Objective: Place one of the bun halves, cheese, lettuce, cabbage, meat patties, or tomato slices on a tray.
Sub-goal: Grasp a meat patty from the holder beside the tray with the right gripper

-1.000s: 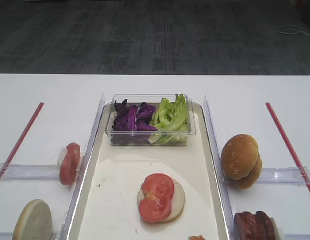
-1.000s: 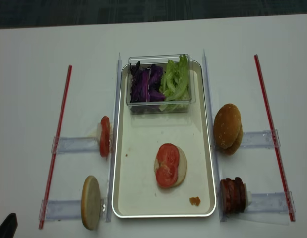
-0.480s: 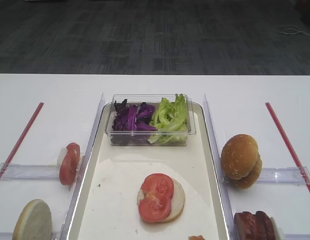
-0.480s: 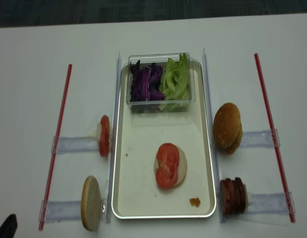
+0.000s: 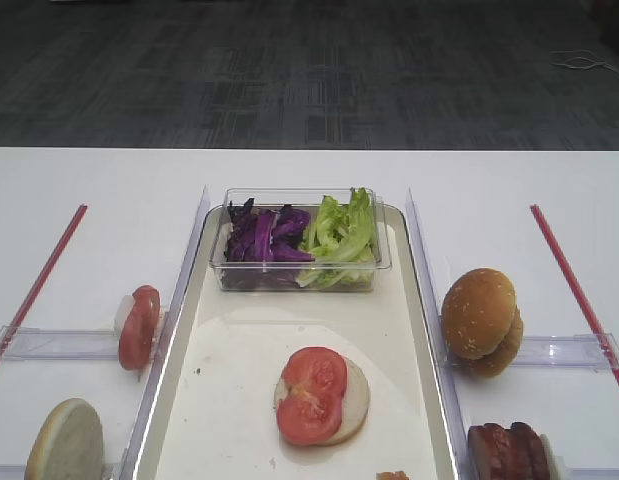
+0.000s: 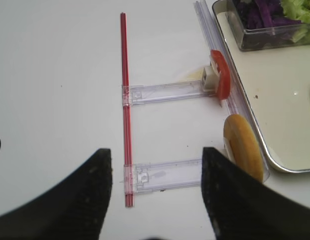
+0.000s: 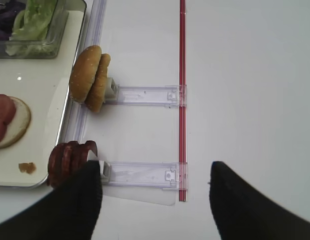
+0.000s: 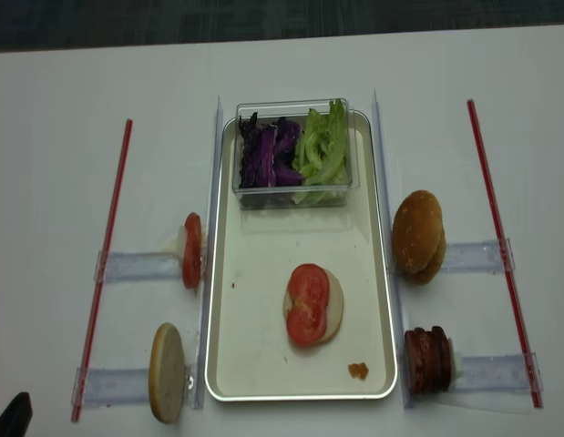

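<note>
On the cream tray (image 8: 263, 393) lies a pale bun half (image 5: 357, 395) topped with two tomato slices (image 5: 311, 392). Cabbage (image 5: 264, 235) and lettuce (image 5: 339, 235) fill a clear tub at the tray's far end. Two bun halves (image 7: 89, 77) and the meat patties (image 7: 67, 160) stand on the right racks. On the left racks stand a tomato slice (image 6: 222, 75) and a bun half (image 6: 242, 147). My right gripper (image 7: 155, 167) hangs open and empty beside the patties. My left gripper (image 6: 157, 152) is open and empty over the near left rack. No cheese is in view.
Red strips (image 8: 113, 264) (image 8: 500, 246) run down the white table on both sides. Clear racks (image 7: 144, 95) (image 6: 165, 92) stick out sideways from the tray's long guide rails. A small orange crumb (image 8: 357, 370) lies at the tray's near right corner.
</note>
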`<state>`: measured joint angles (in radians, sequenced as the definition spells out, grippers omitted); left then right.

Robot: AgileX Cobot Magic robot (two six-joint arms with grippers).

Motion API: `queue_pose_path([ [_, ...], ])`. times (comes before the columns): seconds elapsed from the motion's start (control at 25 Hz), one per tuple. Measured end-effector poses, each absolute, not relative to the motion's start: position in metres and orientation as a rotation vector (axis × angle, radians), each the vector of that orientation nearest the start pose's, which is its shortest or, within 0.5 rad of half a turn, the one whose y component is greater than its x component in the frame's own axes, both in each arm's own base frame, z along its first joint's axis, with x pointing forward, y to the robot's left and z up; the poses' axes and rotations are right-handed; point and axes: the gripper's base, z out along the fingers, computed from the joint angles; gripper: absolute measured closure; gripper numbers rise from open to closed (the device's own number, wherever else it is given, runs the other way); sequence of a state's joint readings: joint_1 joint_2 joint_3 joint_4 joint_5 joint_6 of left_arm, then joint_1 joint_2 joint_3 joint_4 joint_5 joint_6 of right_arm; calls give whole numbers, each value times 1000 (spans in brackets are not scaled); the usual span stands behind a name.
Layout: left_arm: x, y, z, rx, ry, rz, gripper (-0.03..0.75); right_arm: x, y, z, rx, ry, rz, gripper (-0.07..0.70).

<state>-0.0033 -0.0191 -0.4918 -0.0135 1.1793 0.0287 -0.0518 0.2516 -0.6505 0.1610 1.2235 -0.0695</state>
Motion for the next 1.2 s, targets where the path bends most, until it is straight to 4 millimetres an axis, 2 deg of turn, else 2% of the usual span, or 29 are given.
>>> queue_pose_path([
  [0.16, -12, -1, 266, 36, 2150, -2, 306, 20, 13, 312, -24, 2318, 146, 162],
  [0.4, -12, -1, 266, 36, 2150, -2, 306, 29, 13, 310, -26, 2391, 158, 162],
  [1.2, -12, -1, 266, 36, 2150, -2, 306, 83, 15, 295, -19, 2699, 229, 162],
])
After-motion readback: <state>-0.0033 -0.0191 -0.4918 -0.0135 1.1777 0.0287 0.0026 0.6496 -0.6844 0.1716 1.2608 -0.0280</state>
